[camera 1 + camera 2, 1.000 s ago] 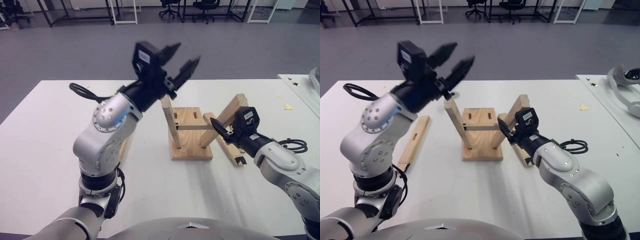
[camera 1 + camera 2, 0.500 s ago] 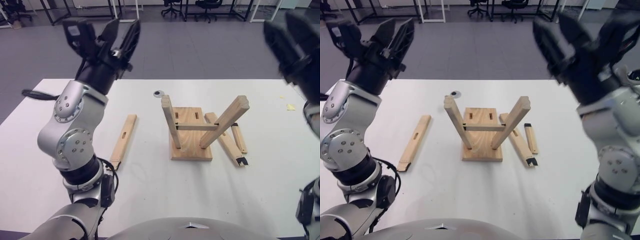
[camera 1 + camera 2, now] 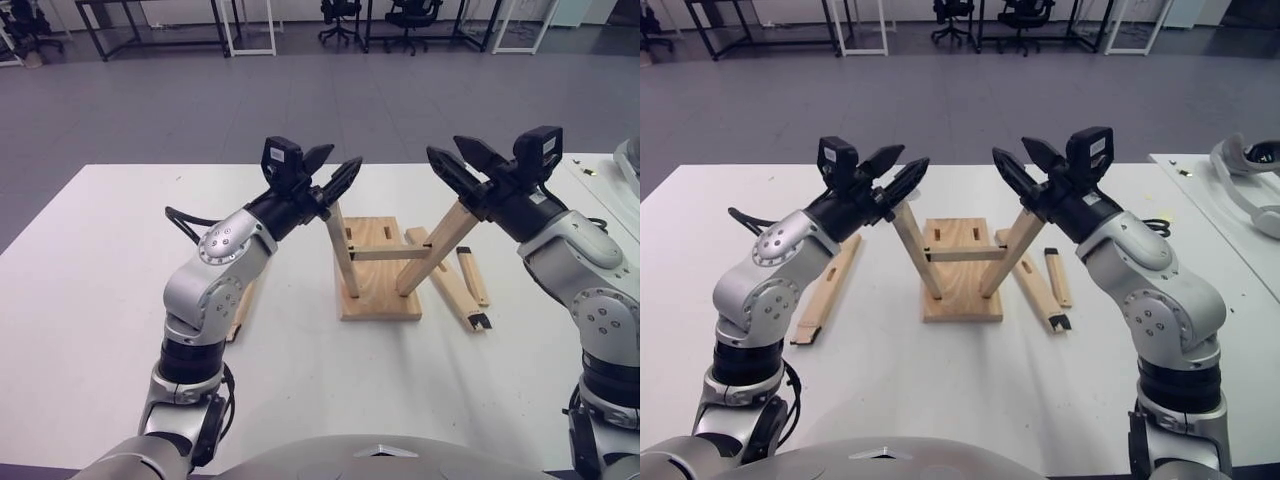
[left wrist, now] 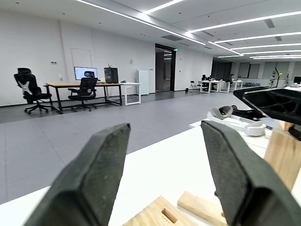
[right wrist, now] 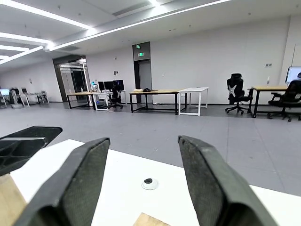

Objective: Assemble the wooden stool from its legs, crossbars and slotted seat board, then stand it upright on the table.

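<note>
Starting at your left, a loose pale wooden leg with a slot in its face lies flat on the smooth white table, partly behind the left arm. The left gripper hangs over the table, its black wedge-shaped fingers partly open with nothing between them, close to the top of the nearer standing leg.

Mid-table you have the partly built stool. Its oblong, grainy slotted seat board lies flat. Two square-section wooden legs rise from it, the left one and the right one leaning apart. A thin wooden crossbar joins them.

The right gripper hovers by the right leg's top end, its fingers likewise parted and empty.

Just beside the board on the right lie a long loose leg with a dark end and a short wooden bar. Farther back sits a small grey round disc. A white curved device rests on the neighbouring table.
</note>
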